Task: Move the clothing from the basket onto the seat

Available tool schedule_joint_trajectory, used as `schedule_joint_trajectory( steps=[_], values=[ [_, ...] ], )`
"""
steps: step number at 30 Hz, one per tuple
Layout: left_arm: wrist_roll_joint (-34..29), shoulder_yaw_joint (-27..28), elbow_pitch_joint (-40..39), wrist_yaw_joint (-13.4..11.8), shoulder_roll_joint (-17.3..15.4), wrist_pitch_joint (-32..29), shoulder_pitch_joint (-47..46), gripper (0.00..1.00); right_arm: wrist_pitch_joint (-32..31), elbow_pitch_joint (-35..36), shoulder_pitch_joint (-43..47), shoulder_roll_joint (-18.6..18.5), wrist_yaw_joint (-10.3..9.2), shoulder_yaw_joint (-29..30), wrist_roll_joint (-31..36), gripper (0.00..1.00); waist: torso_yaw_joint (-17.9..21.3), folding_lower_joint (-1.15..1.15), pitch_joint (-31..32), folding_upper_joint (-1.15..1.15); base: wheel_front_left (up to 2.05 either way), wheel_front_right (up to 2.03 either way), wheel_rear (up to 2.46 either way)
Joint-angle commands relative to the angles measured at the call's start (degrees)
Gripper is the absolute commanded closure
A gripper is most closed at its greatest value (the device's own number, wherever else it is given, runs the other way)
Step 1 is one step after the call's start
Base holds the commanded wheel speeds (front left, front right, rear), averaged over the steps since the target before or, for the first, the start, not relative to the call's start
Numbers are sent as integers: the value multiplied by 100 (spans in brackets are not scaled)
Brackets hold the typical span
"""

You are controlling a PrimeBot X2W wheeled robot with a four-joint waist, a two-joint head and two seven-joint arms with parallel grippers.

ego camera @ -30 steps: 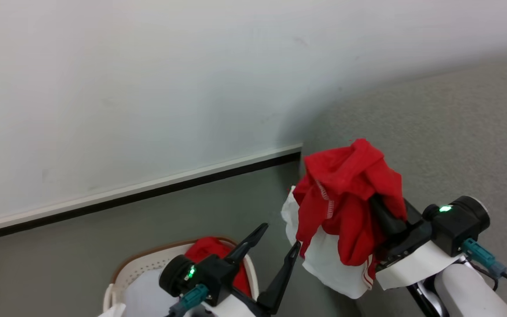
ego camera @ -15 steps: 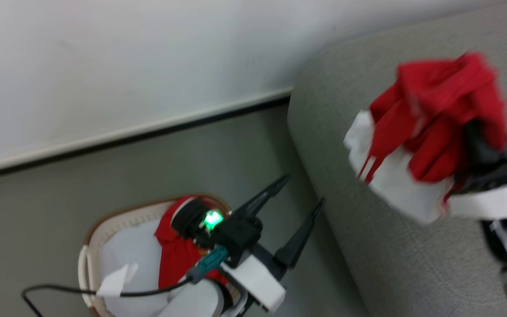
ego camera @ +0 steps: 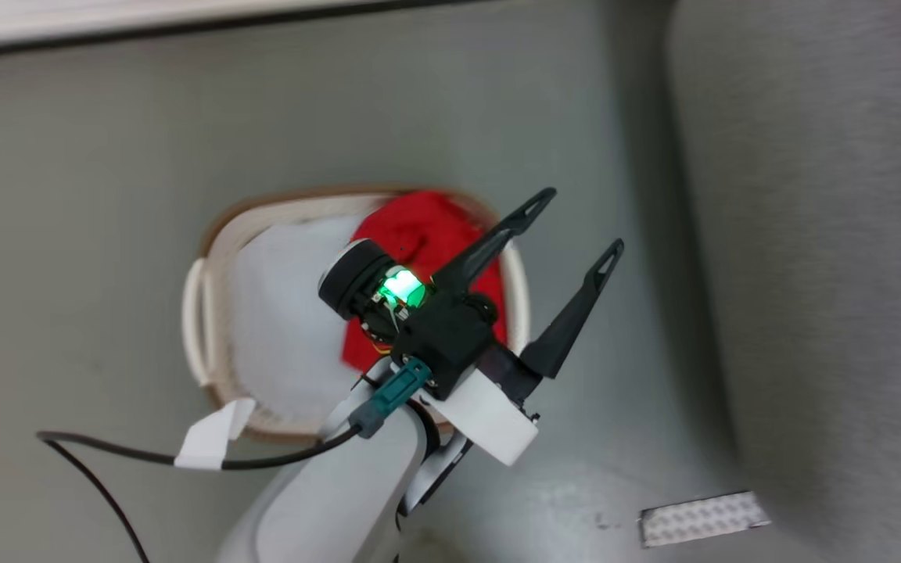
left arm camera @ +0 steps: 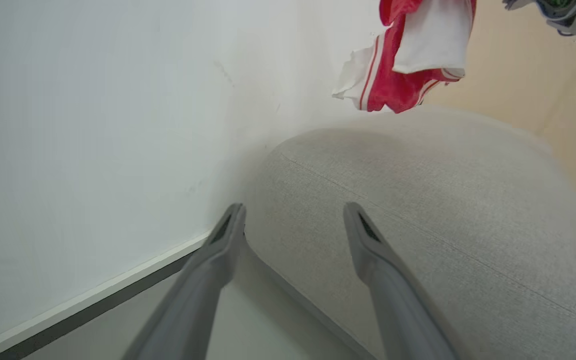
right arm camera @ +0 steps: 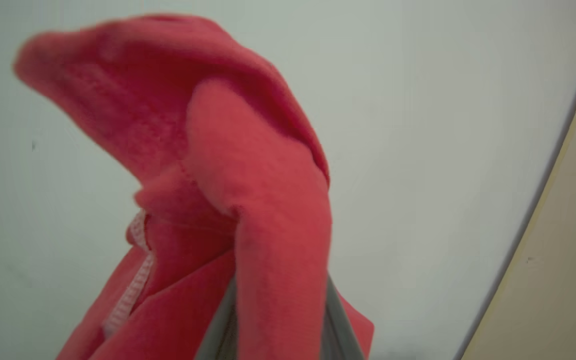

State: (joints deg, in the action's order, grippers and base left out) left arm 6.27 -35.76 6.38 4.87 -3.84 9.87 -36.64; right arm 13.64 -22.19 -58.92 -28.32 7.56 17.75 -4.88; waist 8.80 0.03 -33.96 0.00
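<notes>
The left gripper (ego camera: 582, 220) hangs with its fingers spread wide and empty over the right edge of the basket (ego camera: 212, 328). One red garment (ego camera: 419, 231) lies against the right side of the basket's pale bottom. The right gripper (right arm camera: 278, 320) is pinched tight on the other red garment (left arm camera: 408, 65), which dangles over the grey sofa (left arm camera: 418, 200).
</notes>
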Motion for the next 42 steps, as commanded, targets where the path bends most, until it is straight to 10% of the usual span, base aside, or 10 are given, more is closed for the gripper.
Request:
schedule_joint_trajectory(
  steps=[1,11,13,15,30,42],
  values=[
    [44,9,52,-66,19,103,-101,0,-57,-314,-314,-226,-14,322,179,100,-690,-3,-638,0,0,0,0],
    [378,-5,177,-352,67,420,179,0,-229,-2078,-595,-355,-14,2684,2179,100,-1213,-3,-866,0,0,0,0],
    [400,-41,239,-364,65,443,241,0,-191,-2179,-504,-164,-14,3131,2665,70,-1238,-3,-779,0,0,0,0],
    [432,7,286,-411,59,469,301,0,-206,-2235,-444,60,-14,3371,3022,0,-1222,-3,-659,0,0,0,0],
    [832,521,469,-633,-138,528,1389,0,122,-2566,882,1264,-14,2510,3218,0,-767,-3,1327,0,0,0,0],
    [992,1372,327,-844,-308,528,2956,0,158,-252,3616,2262,-14,984,1411,0,-956,-3,2908,0,0,0,0]
  ],
)
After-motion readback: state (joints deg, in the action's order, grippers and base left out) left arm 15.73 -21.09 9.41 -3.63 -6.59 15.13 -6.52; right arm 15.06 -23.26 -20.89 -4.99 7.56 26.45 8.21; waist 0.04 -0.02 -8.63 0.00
